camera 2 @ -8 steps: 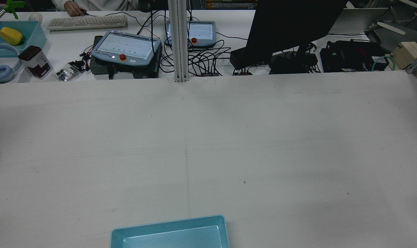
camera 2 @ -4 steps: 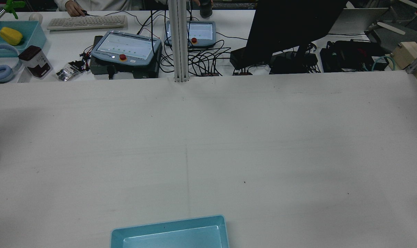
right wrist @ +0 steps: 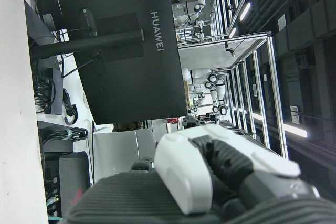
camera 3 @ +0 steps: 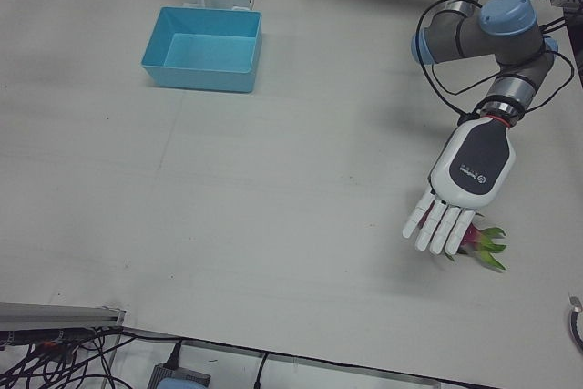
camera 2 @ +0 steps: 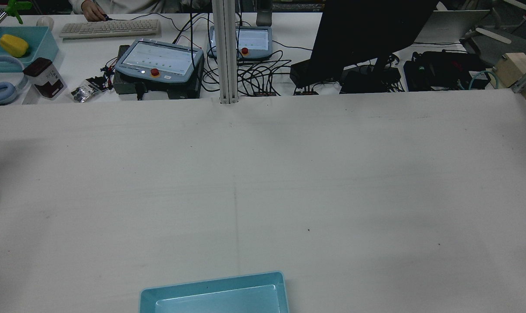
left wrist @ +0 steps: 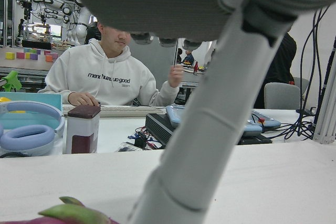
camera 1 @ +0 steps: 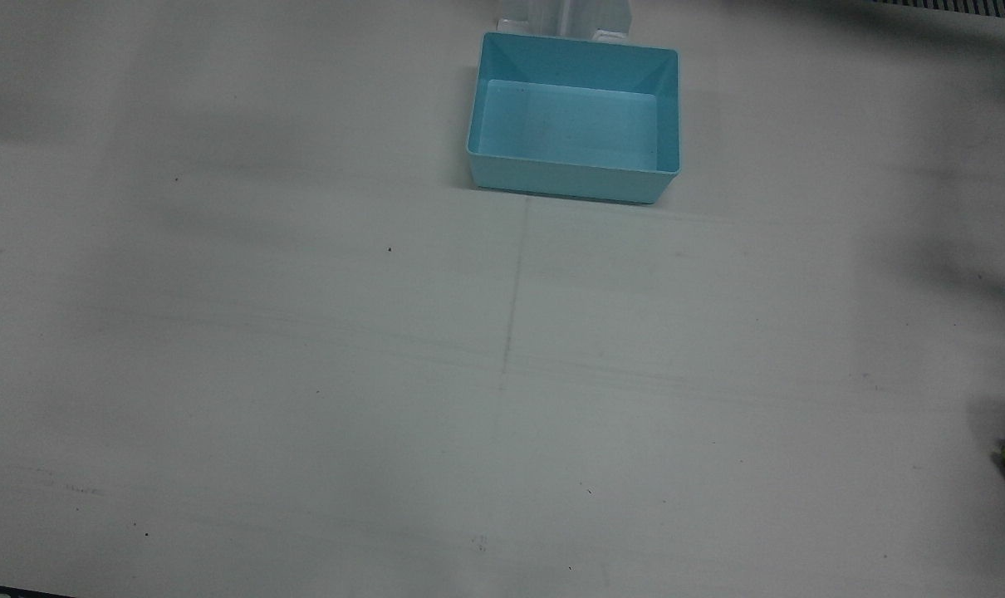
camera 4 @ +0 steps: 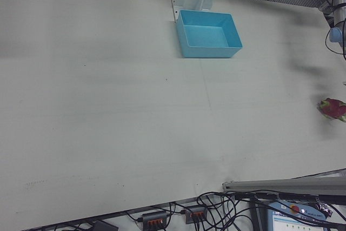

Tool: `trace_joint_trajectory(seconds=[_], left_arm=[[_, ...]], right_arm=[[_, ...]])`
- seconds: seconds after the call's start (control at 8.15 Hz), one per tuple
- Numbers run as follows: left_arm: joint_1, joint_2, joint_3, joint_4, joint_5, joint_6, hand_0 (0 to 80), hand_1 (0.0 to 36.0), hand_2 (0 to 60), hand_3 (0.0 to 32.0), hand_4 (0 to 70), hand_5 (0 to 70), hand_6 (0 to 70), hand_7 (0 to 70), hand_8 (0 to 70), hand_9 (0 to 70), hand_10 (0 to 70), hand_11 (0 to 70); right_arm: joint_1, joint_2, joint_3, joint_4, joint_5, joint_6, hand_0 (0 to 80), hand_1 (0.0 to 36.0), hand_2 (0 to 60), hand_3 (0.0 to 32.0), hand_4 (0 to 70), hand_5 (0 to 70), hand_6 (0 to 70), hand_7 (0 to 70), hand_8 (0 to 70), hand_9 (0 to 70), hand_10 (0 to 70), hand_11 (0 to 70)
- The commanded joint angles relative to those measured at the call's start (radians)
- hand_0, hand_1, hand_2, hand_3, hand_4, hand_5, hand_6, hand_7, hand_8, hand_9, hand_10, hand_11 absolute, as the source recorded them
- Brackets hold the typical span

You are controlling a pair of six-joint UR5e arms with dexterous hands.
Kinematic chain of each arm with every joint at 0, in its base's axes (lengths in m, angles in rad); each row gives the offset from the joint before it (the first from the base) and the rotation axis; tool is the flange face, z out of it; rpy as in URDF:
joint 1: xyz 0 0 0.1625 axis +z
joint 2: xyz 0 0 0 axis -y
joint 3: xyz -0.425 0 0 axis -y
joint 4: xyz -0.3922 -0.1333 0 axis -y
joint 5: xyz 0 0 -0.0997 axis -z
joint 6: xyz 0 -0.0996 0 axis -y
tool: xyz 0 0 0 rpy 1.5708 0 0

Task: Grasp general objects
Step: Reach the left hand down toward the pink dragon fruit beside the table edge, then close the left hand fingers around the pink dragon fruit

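As before, dragon fruit [camera 3: 480, 244] unmoved (untouched).

Bare white table [camera 2: 332, 174] — blue bin [camera 2: 215, 295] at near edge.

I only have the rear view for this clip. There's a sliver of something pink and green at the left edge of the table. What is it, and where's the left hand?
Observer: It's a dragon fruit, lying on the table; the left-front view shows it.
Reviewer: And the hand?
Observer: The left hand hangs over the fruit, fingers spread, holding nothing.
Reviewer: Anything in the blue bin?
Observer: No, the front view shows the blue bin empty.
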Motion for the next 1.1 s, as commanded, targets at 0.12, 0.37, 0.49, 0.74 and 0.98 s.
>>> trace_joint_trajectory(seconds=[0.12, 0.37, 0.49, 0.74, 0.98], left_arm=[[0.004, -0.009, 0.144, -0.075, -0.014, 0.032, 80.0, 26.5, 0.0, 0.0, 0.0, 0.0, 0.0, 0.0, 0.0, 0.0, 0.0, 0.0], [0.004, -0.011, 0.146, -0.084, -0.014, 0.055, 80.0, 25.4, 0.0, 0.0, 0.0, 0.0, 0.0, 0.0, 0.0, 0.0, 0.0, 0.0], [0.027, -0.011, 0.151, -0.08, -0.017, 0.061, 80.0, 25.6, 0.0, 0.0, 0.0, 0.0, 0.0, 0.0, 0.0, 0.0, 0.0, 0.0], [0.169, -0.041, 0.2, -0.075, -0.116, 0.058, 80.0, 25.6, 0.0, 0.0, 0.0, 0.0, 0.0, 0.0, 0.0, 0.0, 0.0, 0.0], [0.191, -0.044, 0.201, -0.076, -0.121, 0.058, 76.8, 24.8, 0.0, 0.0, 0.0, 0.0, 0.0, 0.0, 0.0, 0.0, 0.0, 0.0]], right_arm=[[0.001, 0.0, 0.0, 0.0, 0.002, 0.0, 0.0, 0.0, 0.0, 0.0, 0.0, 0.0, 0.0, 0.0, 0.0, 0.0, 0.0, 0.0], [-0.001, 0.0, 0.0, 0.0, 0.002, 0.0, 0.0, 0.0, 0.0, 0.0, 0.0, 0.0, 0.0, 0.0, 0.0, 0.0, 0.0, 0.0], [-0.001, 0.0, 0.0, 0.0, 0.0, 0.0, 0.0, 0.0, 0.0, 0.0, 0.0, 0.0, 0.0, 0.0, 0.0, 0.0, 0.0, 0.0], [-0.001, 0.0, 0.0, 0.0, 0.0, 0.0, 0.0, 0.0, 0.0, 0.0, 0.0, 0.0, 0.0, 0.0, 0.0, 0.0, 0.0, 0.0], [-0.001, 0.0, 0.0, 0.0, 0.0, 0.0, 0.0, 0.0, 0.0, 0.0, 0.0, 0.0, 0.0, 0.0, 0.0, 0.0, 0.0, 0.0]])
